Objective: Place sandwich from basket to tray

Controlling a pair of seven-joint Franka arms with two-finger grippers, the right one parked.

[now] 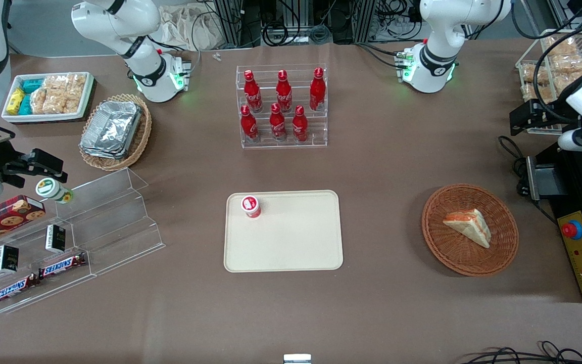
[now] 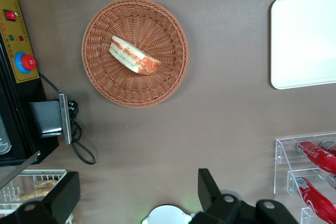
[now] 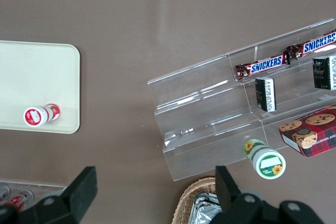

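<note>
Sandwich (image 1: 469, 226) lies in basket (image 1: 498, 255), toward working arm's end of table (image 1: 397, 167); tray (image 1: 291, 253) well apart, small red-white bottle (image 1: 251, 206) on it; end effector (image 2: 137, 195) raised high above table, fingers spread, empty.

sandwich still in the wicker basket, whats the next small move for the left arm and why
Probably bring the gripper over the basket and lower it toward the sandwich. The open gripper hangs high near the working arm's end of the table, holding nothing, and the sandwich lies untouched in the basket. The tray holds only a small red cup, so room remains.
</note>
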